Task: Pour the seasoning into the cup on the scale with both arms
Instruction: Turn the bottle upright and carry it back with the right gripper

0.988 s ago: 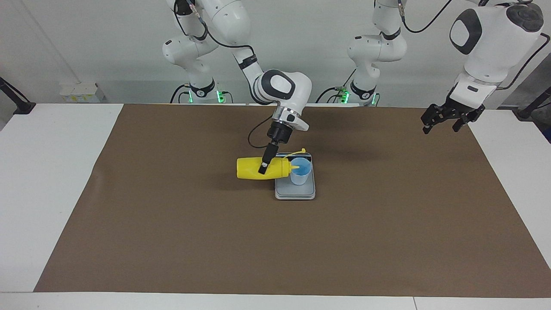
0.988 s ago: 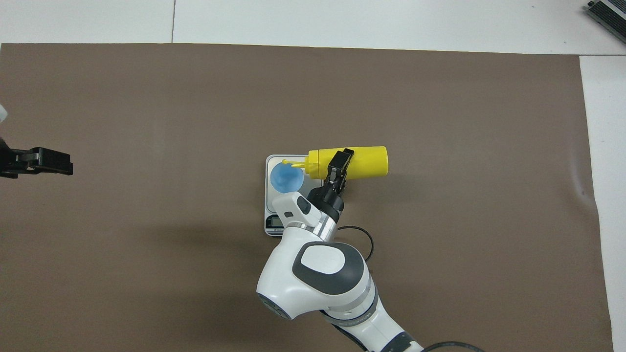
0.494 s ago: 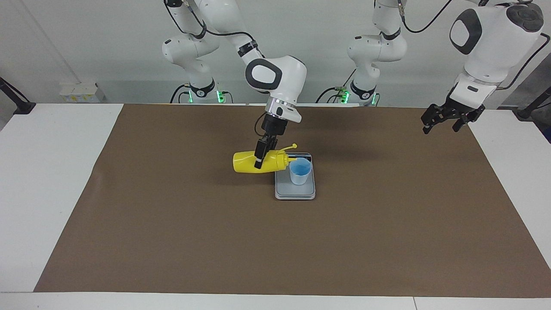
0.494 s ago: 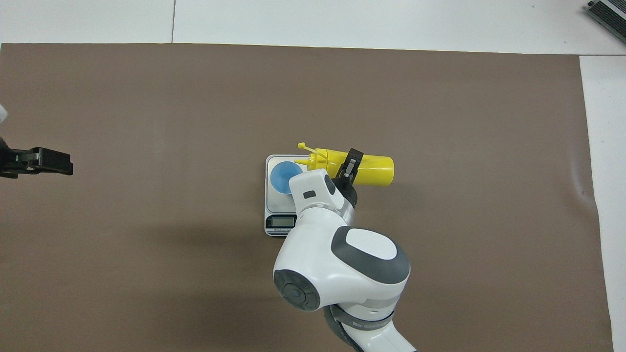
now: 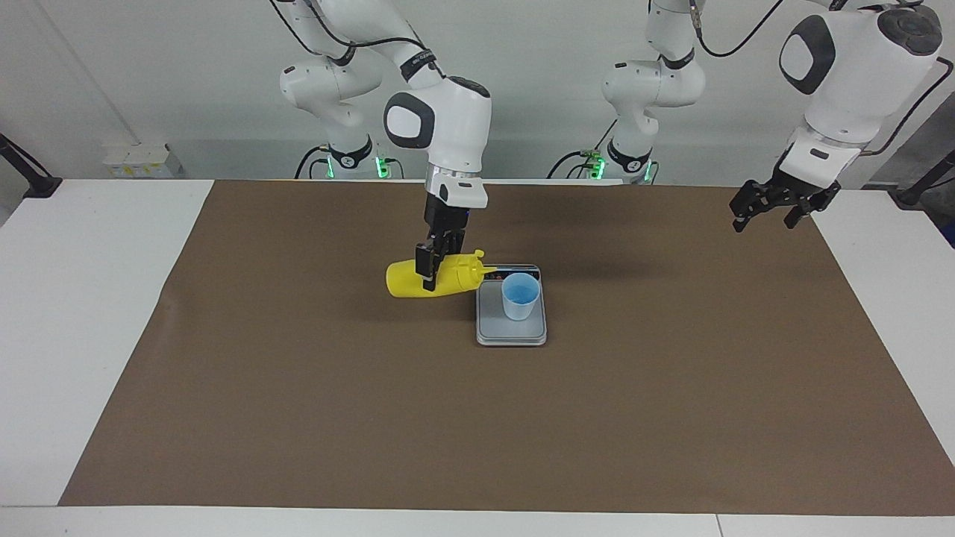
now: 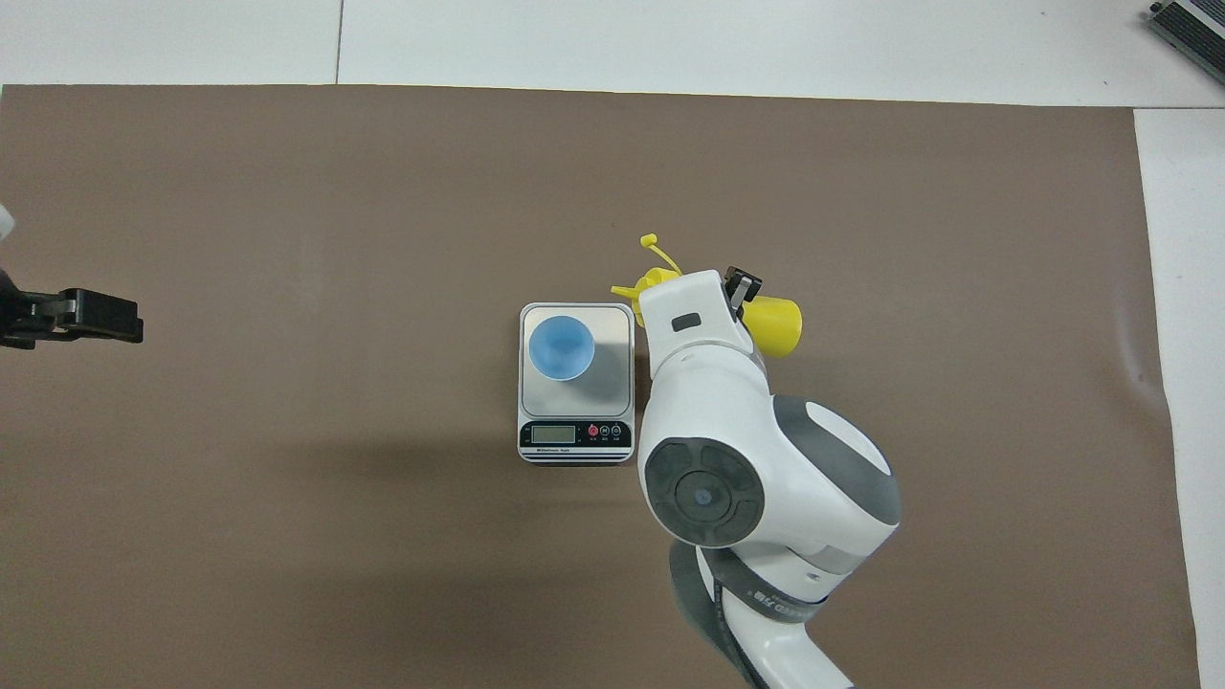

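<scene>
Right gripper (image 5: 430, 270) is clamping bright yellow plastic squeeze bottle (image 5: 406, 282) on its side, over brown mat beside silver-grey scale (image 5: 511, 333) | light-blue translucent cup (image 5: 520, 296) is standing on scale | left gripper (image 5: 772, 206) is hanging spread wide, holding nothing, waiting at left arm's end.

1 yellow seasoning bottle (image 5: 418, 277), 1 blue cup (image 5: 520, 295), 1 scale (image 5: 511, 332), 1 brown mat (image 5: 298, 388), 2 white arms, 2 black grippers: right gripper (image 5: 434, 265), left gripper (image 5: 770, 203)
</scene>
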